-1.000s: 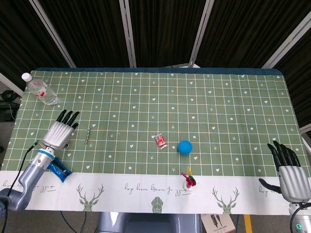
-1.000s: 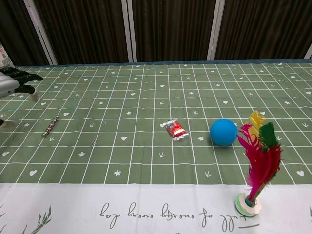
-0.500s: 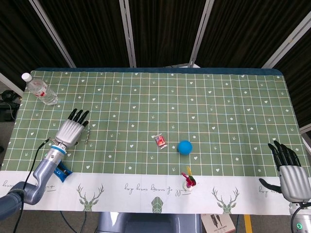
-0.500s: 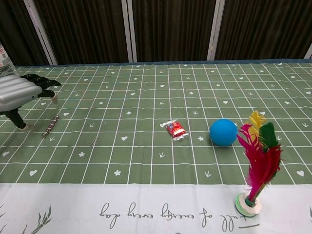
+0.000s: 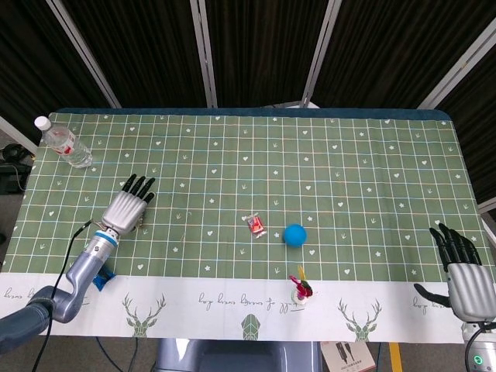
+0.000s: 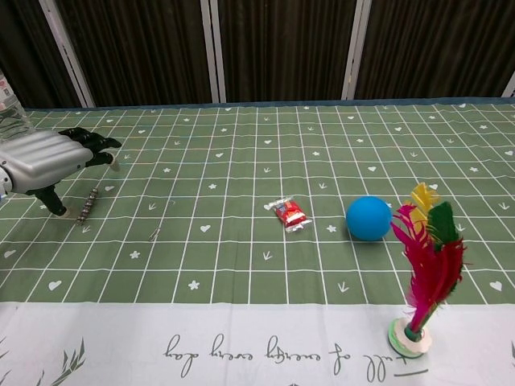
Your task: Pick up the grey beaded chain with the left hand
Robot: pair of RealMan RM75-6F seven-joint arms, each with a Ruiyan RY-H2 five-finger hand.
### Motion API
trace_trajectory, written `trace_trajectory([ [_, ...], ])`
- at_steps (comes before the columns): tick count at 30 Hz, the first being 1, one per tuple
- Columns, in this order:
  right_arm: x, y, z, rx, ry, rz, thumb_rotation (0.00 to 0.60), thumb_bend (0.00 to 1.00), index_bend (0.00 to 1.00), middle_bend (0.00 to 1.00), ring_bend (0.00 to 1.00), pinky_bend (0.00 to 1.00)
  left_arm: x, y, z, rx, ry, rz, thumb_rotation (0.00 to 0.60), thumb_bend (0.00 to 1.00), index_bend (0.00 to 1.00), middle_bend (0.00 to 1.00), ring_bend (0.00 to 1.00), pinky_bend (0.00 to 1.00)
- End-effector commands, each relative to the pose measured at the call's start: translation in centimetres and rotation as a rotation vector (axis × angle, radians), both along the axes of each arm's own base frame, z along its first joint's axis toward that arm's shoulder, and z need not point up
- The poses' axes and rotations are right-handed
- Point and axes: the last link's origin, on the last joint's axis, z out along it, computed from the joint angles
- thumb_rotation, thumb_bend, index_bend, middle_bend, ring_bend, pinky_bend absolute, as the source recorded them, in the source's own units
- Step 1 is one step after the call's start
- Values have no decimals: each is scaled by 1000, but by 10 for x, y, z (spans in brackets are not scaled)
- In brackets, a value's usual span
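- Grey beads of the chain [image 6: 88,204] lie in a short line on the green checked cloth of the bench [image 5: 310,163], near its left end; in the chest view we see the chain just beside and partly under the left robot hand, and in the head view that hand hides nearly all of it.
- Our left robot hand [image 5: 126,208] hovers palm down over the chain with its fingers [image 6: 96,141] stretched out and spread apart; it has hold of nothing, and we cannot tell whether the thumb touches the beads.
- Just right of the chain in the chest view we see a small thin metal piece [image 6: 154,234] lying on the cloth, too small to name.
- Near the front edge, by our left forearm, a blue object [image 5: 101,277] lies partly hidden under the arm.
- A clear plastic bottle [image 5: 63,142] with a white cap stands upright at the far left corner, well apart from the hand.
- Around the middle of the bench we see a small red packet [image 5: 255,225], and a blue ball [image 5: 294,235] near it on the right.
- A feathered shuttlecock [image 6: 425,265] in red, yellow and green stands upright on its round base on the white border strip at the front.
- Our right robot hand [image 5: 462,273] sits at the front right corner, fingers extended and apart, holding nothing.
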Motion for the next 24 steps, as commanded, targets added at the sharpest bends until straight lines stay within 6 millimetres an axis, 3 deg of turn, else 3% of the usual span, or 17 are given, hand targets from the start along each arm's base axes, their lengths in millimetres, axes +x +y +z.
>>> trace_trajectory([
  [1,0,0,0,-2,-1,-1,600,6,64,0,0,94,0,0,-1,-6,4,-1,600,132,196,0,0,0],
  [15,1,1,0,-3,-1,0,600,5,65,0,0,94,-1,-2,11,4,-18,-2,600,132,188,0,0,0],
  [24,1,0,0,-6,-2,-2,600,6,65,0,0,94,-4,-5,4,-19,9,4,600,132,189,0,0,0],
])
